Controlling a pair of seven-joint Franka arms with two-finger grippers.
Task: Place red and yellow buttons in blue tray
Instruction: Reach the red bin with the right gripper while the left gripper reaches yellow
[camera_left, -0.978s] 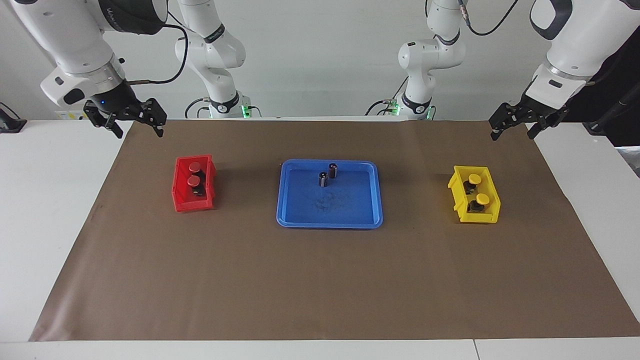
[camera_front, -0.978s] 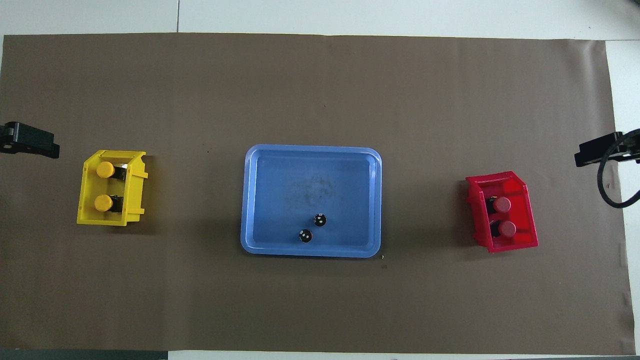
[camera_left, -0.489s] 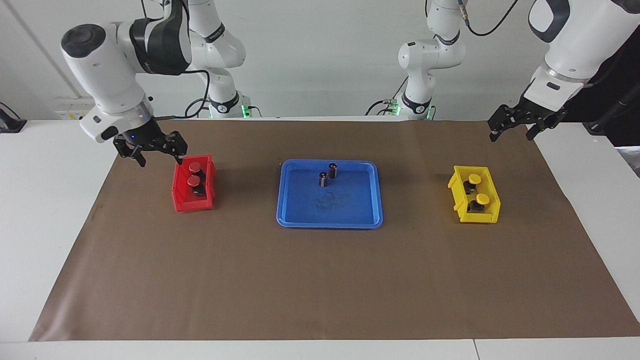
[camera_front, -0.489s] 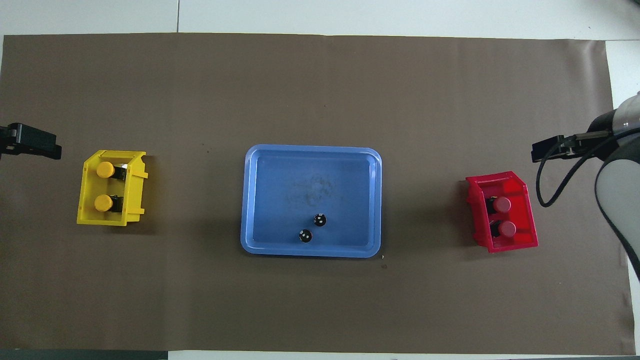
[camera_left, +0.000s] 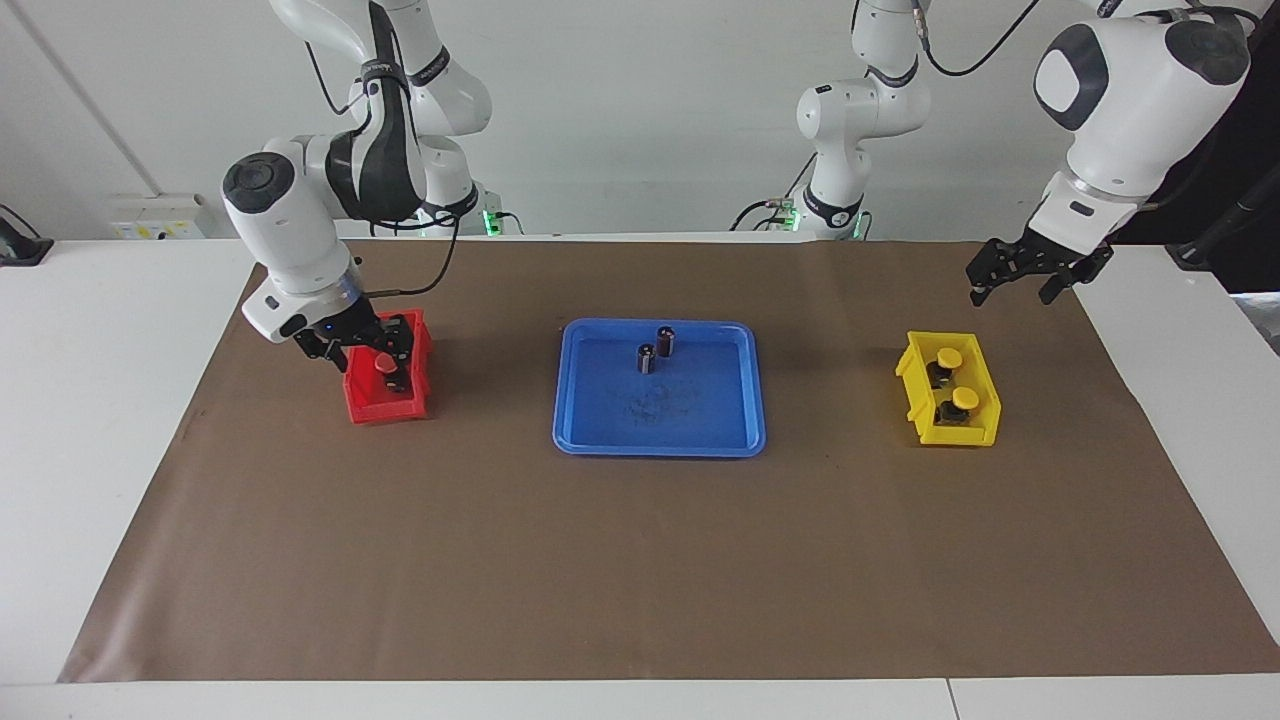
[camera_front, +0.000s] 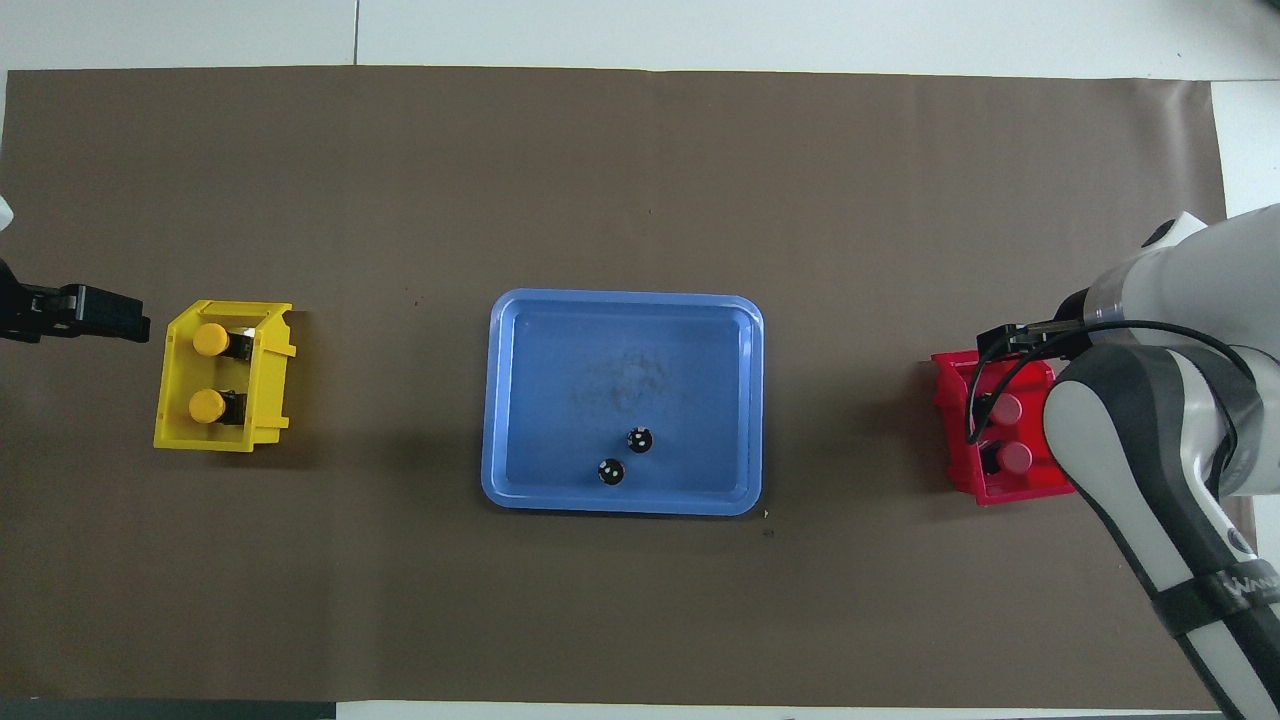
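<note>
Two red buttons lie in a red bin (camera_left: 385, 408). One red button (camera_left: 384, 364) shows in the facing view; my right gripper (camera_left: 362, 348) hides the one nearer to the robots. That gripper is open and low over the bin's end farther from the robots. Both red buttons (camera_front: 1003, 408) show partly in the overhead view beside the arm. Two yellow buttons (camera_left: 949, 357) (camera_left: 964, 398) lie in a yellow bin (camera_left: 960, 434). My left gripper (camera_left: 1028, 280) is open, up in the air by the yellow bin's end farther from the robots. The blue tray (camera_left: 700, 410) sits at the mat's middle.
Two dark capless cylinders (camera_left: 665, 341) (camera_left: 647, 358) stand in the blue tray, at its end nearer the robots. A brown mat (camera_left: 640, 560) covers the table. The red bin is toward the right arm's end, the yellow bin toward the left arm's end.
My right gripper has come down and in from beside the mat's edge to over the red bin. My left gripper has moved slightly toward the yellow bin.
</note>
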